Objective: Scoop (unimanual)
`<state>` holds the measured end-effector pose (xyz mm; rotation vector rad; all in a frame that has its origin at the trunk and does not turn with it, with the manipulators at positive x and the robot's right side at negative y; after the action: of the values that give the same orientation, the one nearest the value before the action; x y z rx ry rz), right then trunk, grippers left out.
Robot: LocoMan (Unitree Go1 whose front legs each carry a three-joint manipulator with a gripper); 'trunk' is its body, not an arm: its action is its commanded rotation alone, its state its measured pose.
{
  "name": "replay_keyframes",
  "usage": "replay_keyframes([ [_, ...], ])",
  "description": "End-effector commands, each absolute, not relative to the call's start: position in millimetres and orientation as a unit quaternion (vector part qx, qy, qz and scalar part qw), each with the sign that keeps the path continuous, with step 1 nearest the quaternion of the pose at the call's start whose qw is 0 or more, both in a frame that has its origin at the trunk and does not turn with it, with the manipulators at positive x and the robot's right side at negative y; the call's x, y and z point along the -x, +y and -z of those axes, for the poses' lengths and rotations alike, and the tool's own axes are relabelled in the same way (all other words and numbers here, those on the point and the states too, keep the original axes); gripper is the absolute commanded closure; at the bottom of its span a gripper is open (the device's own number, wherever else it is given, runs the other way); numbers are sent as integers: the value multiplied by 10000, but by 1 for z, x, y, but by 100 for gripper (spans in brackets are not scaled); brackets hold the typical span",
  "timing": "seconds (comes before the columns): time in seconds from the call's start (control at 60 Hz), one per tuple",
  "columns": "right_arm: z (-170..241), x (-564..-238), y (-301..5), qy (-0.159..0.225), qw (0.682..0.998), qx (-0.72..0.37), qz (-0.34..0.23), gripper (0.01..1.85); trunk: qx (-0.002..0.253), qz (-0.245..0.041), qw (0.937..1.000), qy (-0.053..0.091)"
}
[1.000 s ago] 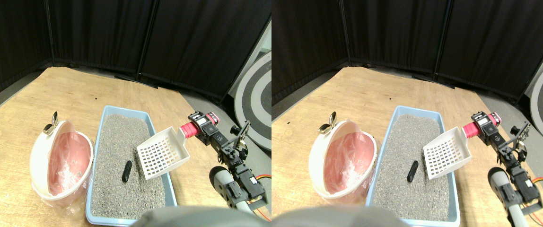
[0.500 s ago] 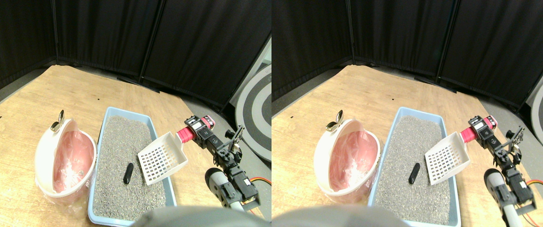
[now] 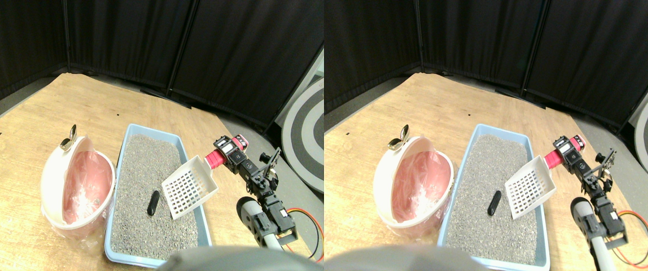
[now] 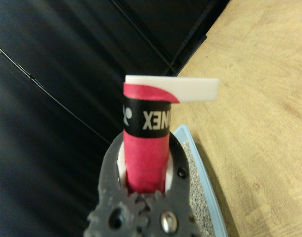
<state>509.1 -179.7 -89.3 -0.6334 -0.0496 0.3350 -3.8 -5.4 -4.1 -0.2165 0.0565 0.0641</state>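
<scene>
A white slotted scoop with a red wrapped handle hangs tilted over the right side of the blue litter tray. My right gripper is shut on that handle; in the wrist view the jaws clasp the red handle on both sides. A small black lump lies on the grey litter, just left of the scoop's lower edge. A white bin with a pink liner stands left of the tray, its lid tipped open.
The wooden table top spreads to the left and back. Black curtain panels close off the rear. A grey and white ringed target board leans at the right. An orange and black cable loops beside my arm.
The scoop and my right arm have moved a little left and lower toward the litter. The whole view has also shifted, so the camera has moved.
</scene>
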Motion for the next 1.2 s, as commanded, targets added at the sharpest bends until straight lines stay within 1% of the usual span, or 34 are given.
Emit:
replay_keyframes([
  [0.017, 87, -510, -172, -550, 9298, 3181, -1769, 180, 1219, -452, 9907, 400],
  [0.167, 100, -507, -165, -483, 9334, 3012, -1890, 180, 1296, -544, 9890, 460],
  [0.233, 106, -505, -159, -525, 9308, 3028, -1980, 180, 1336, -571, 9881, 497],
  [0.283, 111, -502, -153, -609, 9278, 2994, -2142, 180, 1383, -605, 9872, 513],
  [0.383, 118, -492, -143, -579, 9231, 2983, -2355, 180, 1494, -702, 9846, 571],
  [0.417, 125, -487, -138, -615, 9208, 2831, -2611, 180, 1524, -736, 9838, 587],
  [0.5, 140, -476, -126, -498, 9215, 2597, -2845, 180, 1567, -799, 9824, 635],
  [0.65, 157, -469, -112, -385, 9220, 2308, -3087, 180, 1605, -860, 9811, 647],
  [0.817, 166, -466, -100, -155, 9294, 2154, -2994, 180, 1598, -900, 9810, 641],
  [0.883, 166, -470, -102, -98, 9349, 2150, -2823, 180, 1584, -887, 9813, 636],
  [0.9, 164, -473, -105, -26, 9412, 2102, -2644, 180, 1584, -887, 9813, 636],
  [0.933, 163, -475, -108, -48, 9432, 2033, -2627, 180, 1568, -874, 9817, 634],
  [0.983, 161, -479, -112, 30, 9477, 1986, -2498, 180, 1560, -865, 9820, 628],
  [1.0, 157, -484, -117, 62, 9518, 1943, -2372, 180, 1555, -864, 9821, 621],
  [1.033, 156, -487, -120, 8, 9540, 1852, -2357, 180, 1532, -850, 9826, 609],
  [1.067, 154, -490, -122, 28, 9617, 1637, -2199, 180, 1526, -845, 9828, 605],
  [1.117, 148, -493, -126, 42, 9654, 1619, -2044, 180, 1510, -840, 9833, 579],
  [1.167, 141, -499, -130, 79, 9743, 1205, -1900, 180, 1485, -808, 9840, 561],
  [1.2, 136, -501, -132, 17, 9753, 1178, -1867, 180, 1481, -802, 9842, 548],
])
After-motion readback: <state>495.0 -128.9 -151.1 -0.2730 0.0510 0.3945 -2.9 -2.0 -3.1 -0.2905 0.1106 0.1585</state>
